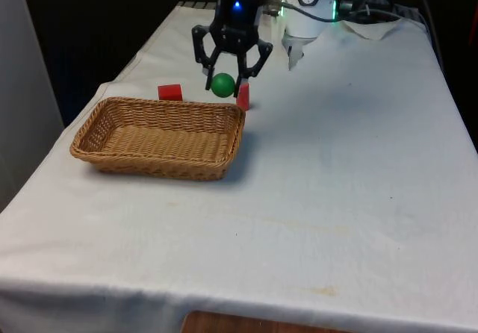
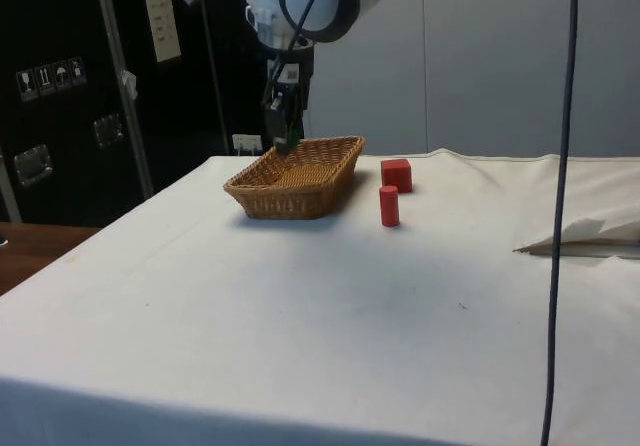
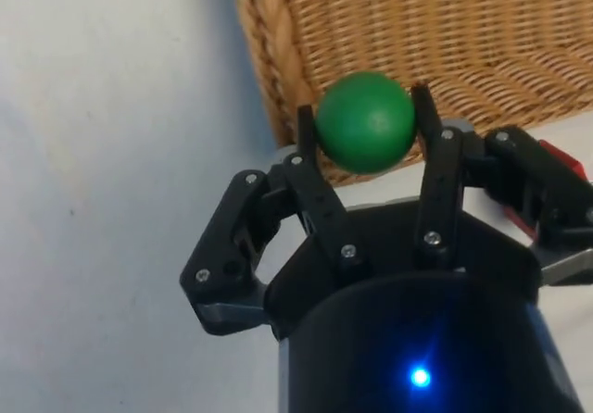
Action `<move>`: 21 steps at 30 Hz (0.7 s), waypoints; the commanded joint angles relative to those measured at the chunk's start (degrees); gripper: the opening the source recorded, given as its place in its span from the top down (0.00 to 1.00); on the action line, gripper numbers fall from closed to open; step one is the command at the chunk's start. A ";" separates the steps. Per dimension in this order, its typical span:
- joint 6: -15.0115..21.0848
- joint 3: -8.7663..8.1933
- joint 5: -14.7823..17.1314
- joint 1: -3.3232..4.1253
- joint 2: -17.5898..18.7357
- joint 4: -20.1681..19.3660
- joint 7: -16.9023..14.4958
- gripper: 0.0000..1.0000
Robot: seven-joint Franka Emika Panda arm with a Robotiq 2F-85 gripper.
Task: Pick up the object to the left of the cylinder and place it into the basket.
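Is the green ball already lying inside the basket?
No, the green ball is pinched in the claw, up in the air above the rim of the basket.

Even, bright overhead light; soft shadow beside the basket (image 1: 97, 128)

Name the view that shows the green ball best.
The wrist view: the green ball sits large between the gripper fingers. The front view shows it small, above the table; in the side view the fingers hide it.
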 commanded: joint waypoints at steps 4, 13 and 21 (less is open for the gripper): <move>0.69 -0.23 3.61 -1.49 1.20 1.09 -4.18 1.00; 1.20 -1.38 9.11 -2.41 4.30 2.92 -9.45 1.00; 0.97 -3.55 16.50 -2.06 9.51 5.44 -14.90 1.00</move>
